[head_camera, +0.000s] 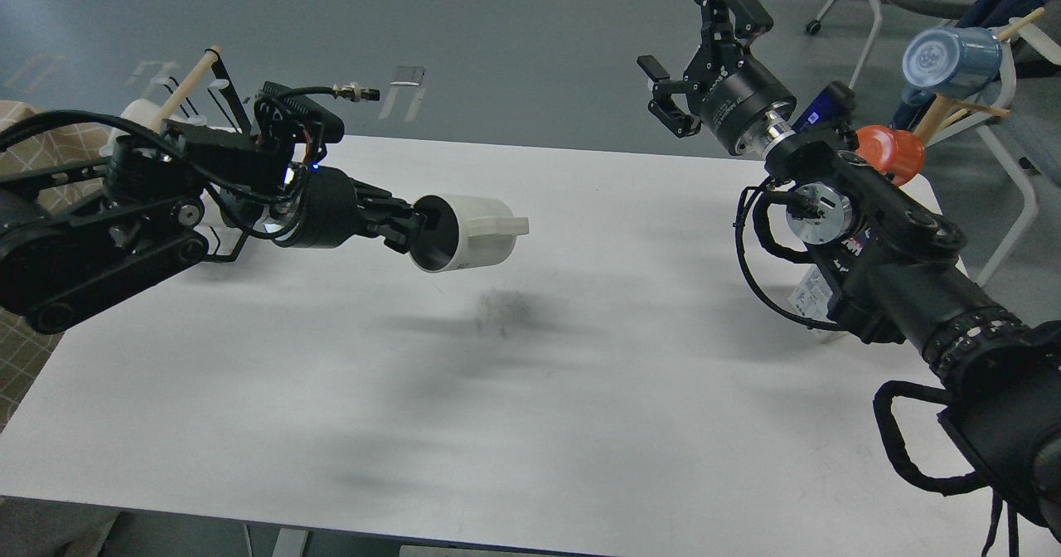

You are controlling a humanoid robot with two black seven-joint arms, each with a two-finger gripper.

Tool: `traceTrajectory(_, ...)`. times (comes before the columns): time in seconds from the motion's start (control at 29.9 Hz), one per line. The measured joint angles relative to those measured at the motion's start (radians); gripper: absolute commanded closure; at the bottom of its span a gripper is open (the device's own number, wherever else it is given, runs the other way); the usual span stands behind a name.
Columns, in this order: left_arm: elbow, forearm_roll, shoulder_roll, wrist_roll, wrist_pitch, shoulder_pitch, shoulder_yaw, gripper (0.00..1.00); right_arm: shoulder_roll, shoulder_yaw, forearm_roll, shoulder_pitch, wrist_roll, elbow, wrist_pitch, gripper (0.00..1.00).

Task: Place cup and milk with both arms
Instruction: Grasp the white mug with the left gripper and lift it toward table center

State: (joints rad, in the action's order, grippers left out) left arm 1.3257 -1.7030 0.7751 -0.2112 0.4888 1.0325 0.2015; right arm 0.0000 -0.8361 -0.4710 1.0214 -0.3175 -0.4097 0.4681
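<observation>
Nearest me lies the smooth white table (331,424), with a dark smudge (504,308) near its middle, and above its left half my left gripper (412,230) is clamped on the rim of the cup (472,242), a white ceramic mug held on its side, dark grey inside facing me and handle pointing right. On the right, the milk (816,279), a blue and white carton, stands mostly hidden behind my right forearm. Farther off, my right gripper (675,55) hangs beyond the far edge with its black fingers spread apart and empty, an orange mug (893,153) and a blue mug (949,61) on wooden pegs to its right.
</observation>
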Motion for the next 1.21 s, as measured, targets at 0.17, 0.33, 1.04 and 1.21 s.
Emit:
traceTrajectory(0.17,-0.012,-0.006,-0.002,0.000,0.000,0.036,-0.060,1.00,0.000,0.000,0.000,0.008,0.000,0.000,0.000,0.00)
traceTrajectory(0.33,-0.010,-0.006,-0.028,0.001,0.000,0.083,-0.085,1.00,0.000,0.000,0.000,0.059,0.000,0.000,0.001,0.00)
traceTrajectory(1.04,0.001,-0.017,-0.142,0.017,0.000,0.186,-0.272,1.00,0.000,0.000,0.002,0.197,0.000,-0.009,0.000,0.00)
traceTrajectory(1.21,0.002,-0.018,-0.148,0.018,0.000,0.213,-0.296,1.00,0.000,0.000,0.002,0.196,0.000,-0.015,0.000,0.00)
